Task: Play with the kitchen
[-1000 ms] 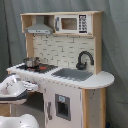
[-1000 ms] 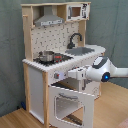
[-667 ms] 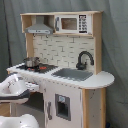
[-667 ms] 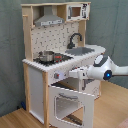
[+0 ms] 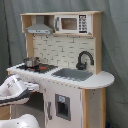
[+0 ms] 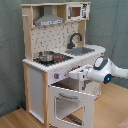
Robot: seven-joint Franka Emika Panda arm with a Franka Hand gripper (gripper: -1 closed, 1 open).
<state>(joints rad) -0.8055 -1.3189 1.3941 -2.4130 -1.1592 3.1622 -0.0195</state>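
Standing against grey curtain backdrop [image 5: 112, 60]: kitchen [image 5: 65, 75] [image 6: 57, 60], pale wood w/ white panels, in both exterior views. Sitting up top: grey hood [image 5: 39, 29] [image 6: 50, 21] and microwave panel [image 5: 72, 23] [image 6: 77, 11]. Running behind the counter: white brick-pattern backsplash [image 5: 60, 49]. Rising at the sink's rear edge: black faucet [image 5: 84, 60] [image 6: 75, 39]; lying just in front of it: grey sink [image 5: 72, 74] [image 6: 82, 50]. Showing on the stovetop [image 5: 36, 67] [image 6: 55, 58]: red rings, w/ small metal pot [image 5: 31, 62] [image 6: 46, 56] resting on it.

Hanging open in the second exterior view: oven door [image 6: 70, 102], tilted outward from the cabinet front. Showing on the lower front in the first exterior view: white door w/ dark panel [image 5: 62, 106].

Reaching in from the second exterior view's right: white arm [image 6: 112, 72], w/ gripper [image 6: 75, 75] sitting just under the counter edge, above the open oven door, close to the cabinet front. Claw condition: cannot tell — fingers not making out clearly. Appearing at the first exterior view's lower left: same arm [image 5: 12, 90], near the stove-side corner.

Lying underneath in the second exterior view: wooden floor [image 6: 20, 120].
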